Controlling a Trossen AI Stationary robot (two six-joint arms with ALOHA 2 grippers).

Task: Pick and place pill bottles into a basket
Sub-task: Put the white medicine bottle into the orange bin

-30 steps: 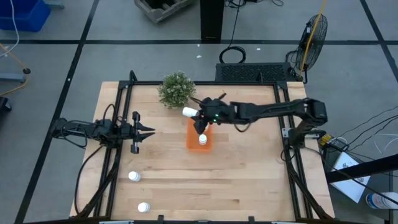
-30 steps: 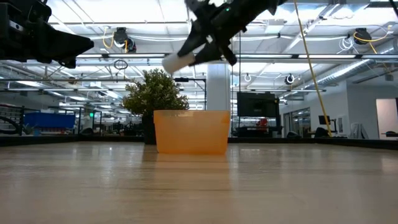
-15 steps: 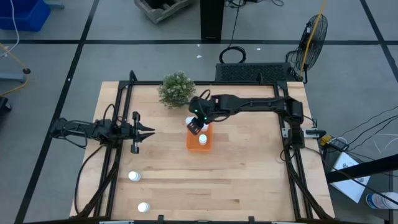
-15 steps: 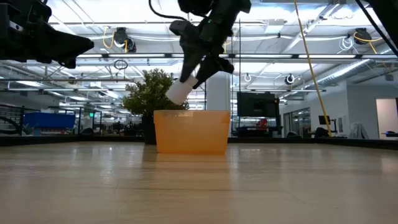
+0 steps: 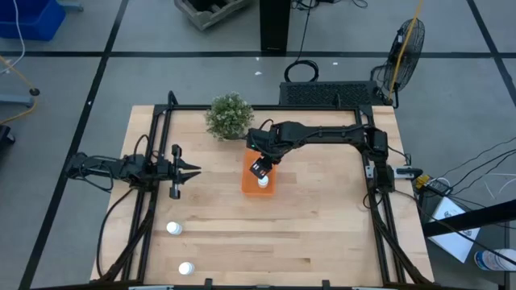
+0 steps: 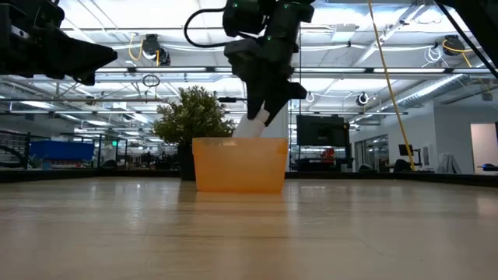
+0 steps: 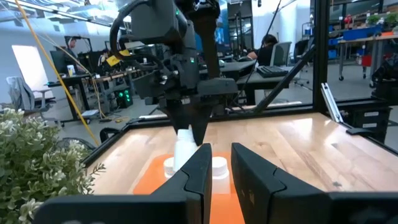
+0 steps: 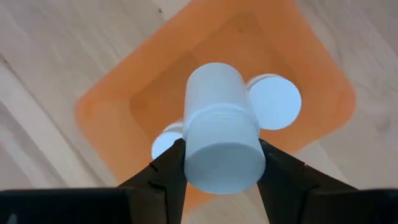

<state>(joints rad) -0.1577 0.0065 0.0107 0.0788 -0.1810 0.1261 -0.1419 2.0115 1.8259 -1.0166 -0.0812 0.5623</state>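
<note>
My right gripper (image 5: 260, 167) is over the orange basket (image 5: 248, 185), shut on a white pill bottle (image 8: 219, 118). In the low view the bottle (image 6: 253, 127) slants down to the basket's rim (image 6: 237, 141). Two more bottles stand in the basket (image 8: 274, 102) (image 8: 163, 144). Two bottles (image 5: 173, 229) (image 5: 186, 268) stand on the table near the front left. My left gripper (image 5: 192, 170) waits at the table's left, open by a narrow gap and empty. My right gripper pinches the bottle's cap end (image 8: 221, 163) between its two fingers (image 8: 166, 171). The fingers come from above, pointing down. The bottle hangs below them, steeply tilted, base down over the basket's inside, its lower end about level with the rim.
A bushy green plant (image 5: 229, 115) stands just behind the basket toward the far left. A black frame (image 5: 153, 121) runs along the table's sides. There is bare wood in front of and to the right of the basket (image 5: 322, 217).
My right gripper has gone down toward the basket and a little toward the table's near edge, tipping from nearly level to pointing down. The held bottle has turned from lying sideways above the basket to slanting steeply down, its lower end reaching the rim.
</note>
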